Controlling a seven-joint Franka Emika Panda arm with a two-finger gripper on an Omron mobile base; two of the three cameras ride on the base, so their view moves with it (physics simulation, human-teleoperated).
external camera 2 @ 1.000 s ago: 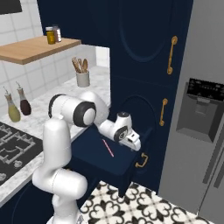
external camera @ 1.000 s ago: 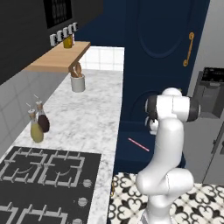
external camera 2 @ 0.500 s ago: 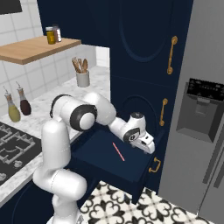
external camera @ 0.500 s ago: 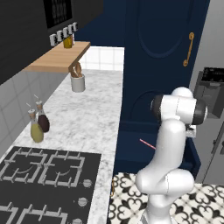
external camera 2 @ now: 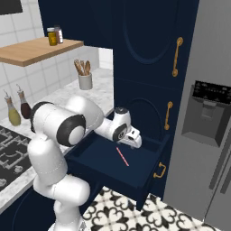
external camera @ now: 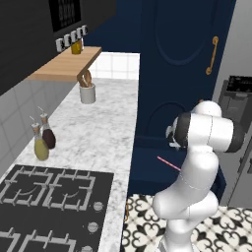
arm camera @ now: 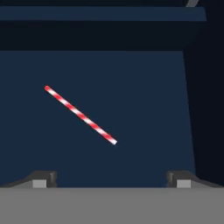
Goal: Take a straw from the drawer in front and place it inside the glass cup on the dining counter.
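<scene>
- While the drawer (external camera 2: 135, 169) stands pulled out from the navy cabinet front, the straw (arm camera: 80, 114) lies flat on its dark blue floor, alone and touching neither side wall.
- In the hand view the straw runs on a slant from upper left to lower right, its red and white stripes plain against the floor.
- The end effector (arm camera: 109, 178) hangs above the drawer with its jaws spread wide and nothing between them; its two dark fingertips (arm camera: 43, 178) stand well apart at the bottom of the hand view, clear of the straw.
- From the right base view the end effector (external camera 2: 134, 139) sits over the drawer's back half, with the straw (external camera 2: 122, 156) just below and in front of it on the drawer floor.
- The drawer's small brass handle (external camera 2: 159, 170) shows on its front panel, facing the patterned floor tiles (external camera 2: 135, 212).
- In the left base view the straw (external camera: 168, 164) shows as a thin pink line in the open drawer (external camera: 147, 170), partly behind the white arm (external camera: 197, 177).
- On the marble counter (external camera: 98, 133) beside the drawer stand a white crock of wooden utensils (external camera: 87, 91) and two oil bottles (external camera: 43, 140), with the black stove (external camera: 49, 197) nearer the camera.
- A wooden shelf (external camera: 64, 64) above the counter carries small jars (external camera: 74, 42).
- To the right of the cabinet stands a grey refrigerator (external camera 2: 203, 117) with a dispenser panel.
</scene>
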